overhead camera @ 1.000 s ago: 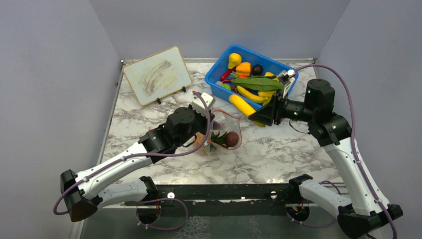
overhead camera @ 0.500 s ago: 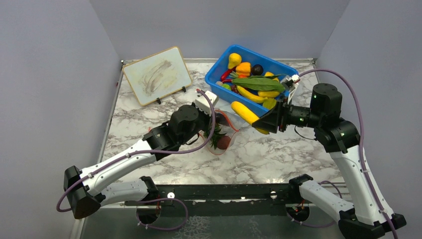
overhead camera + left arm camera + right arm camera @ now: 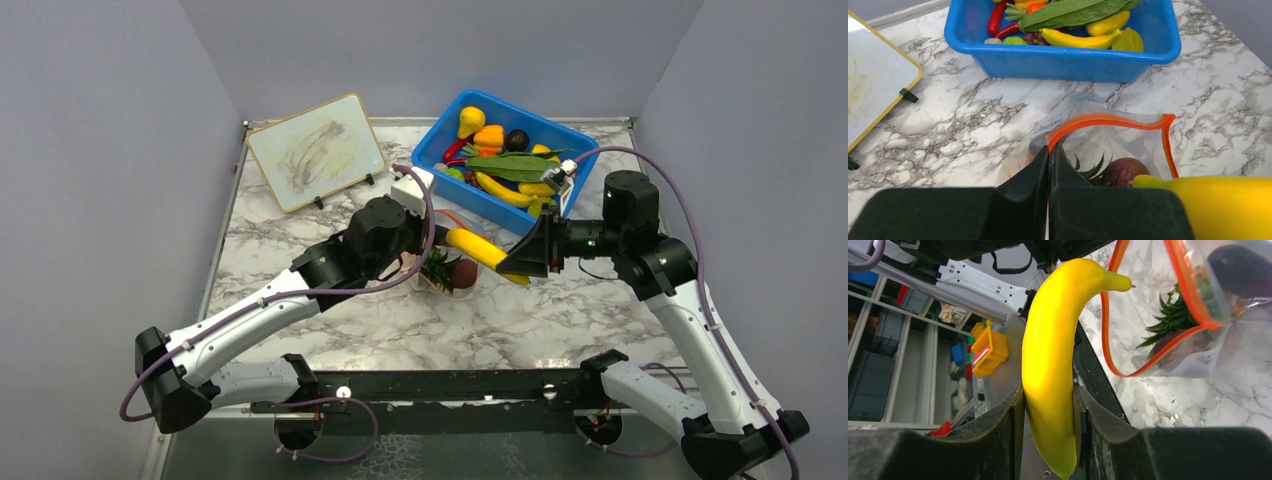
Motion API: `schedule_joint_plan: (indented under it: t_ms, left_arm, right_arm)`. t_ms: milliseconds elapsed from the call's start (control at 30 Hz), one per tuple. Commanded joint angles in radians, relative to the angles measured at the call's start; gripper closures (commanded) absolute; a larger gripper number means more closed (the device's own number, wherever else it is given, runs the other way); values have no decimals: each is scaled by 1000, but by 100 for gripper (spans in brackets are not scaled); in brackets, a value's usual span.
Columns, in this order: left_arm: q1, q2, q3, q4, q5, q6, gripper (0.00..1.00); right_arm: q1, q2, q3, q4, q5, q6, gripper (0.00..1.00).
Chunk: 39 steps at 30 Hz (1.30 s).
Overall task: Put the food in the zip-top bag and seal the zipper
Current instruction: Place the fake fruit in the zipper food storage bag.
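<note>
The clear zip-top bag [image 3: 455, 265] lies mid-table, its mouth open and edged by the red-orange zipper [image 3: 1108, 119]. Inside it are a dark red-brown fruit [image 3: 1123, 171] and green pineapple leaves [image 3: 1093, 170]. My left gripper [image 3: 1049, 155] is shut on the bag's mouth edge and holds it up. My right gripper [image 3: 1050, 410] is shut on a yellow banana [image 3: 1053, 365], also seen from above [image 3: 480, 250], with its tip at the bag's mouth. In the right wrist view the bag [image 3: 1188, 315] hangs open to the right of the banana's tip.
A blue bin [image 3: 445, 178] at the back right holds more toy food: bananas, a long green leaf [image 3: 515, 167], red and orange pieces. A yellow-framed whiteboard [image 3: 315, 150] stands at the back left. Grey walls enclose the marble table [image 3: 560, 310].
My right gripper has moved slightly toward the front with the banana, near the bag's mouth. My left gripper has kept hold of the bag's edge, shifting it slightly.
</note>
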Motion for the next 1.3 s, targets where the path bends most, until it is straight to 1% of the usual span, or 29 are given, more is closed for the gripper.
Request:
schedule_joint_plan:
  t_ms: [0,100,233,367,567,700,833,967,1067,1167,1267]
  left_arm:
    - [34,-7,43,-23,-27,-62,100]
    - [61,-9,39,-22,10,-79,100]
    - [76,-21,20,6,78,-92,100]
    - [78,-52,-3,40,129,-92,100]
    - [78,-141,-69,139,250,-86,100]
    - [78,-168,-93,153,305,-91,100]
    - [79,-172,-115,140,311,-98,100]
    - [79,-187,-152,171,321,-107,100]
    - [79,-185,-156,172,327,-106,100]
    - [79,-182,-159,174,331,-105,100]
    - [78,-184,-161,178,337,-108,100]
  right_arm:
    - [18,4,-29,74,-74,30,86]
    - [27,6,-46,69,-42,20,85]
    - [39,48,-65,16,54,-1,85]
    - [53,78,-92,24,168,15,86]
    - [59,123,-81,71,234,35,85]
    - [69,143,-59,89,272,52,85]
    - [90,175,-37,94,298,60,85]
    - [127,213,16,37,401,38,85]
    - [178,242,41,20,445,42,85]
    - [236,276,64,-6,517,50,84]
    - [269,304,90,-27,592,62,82]
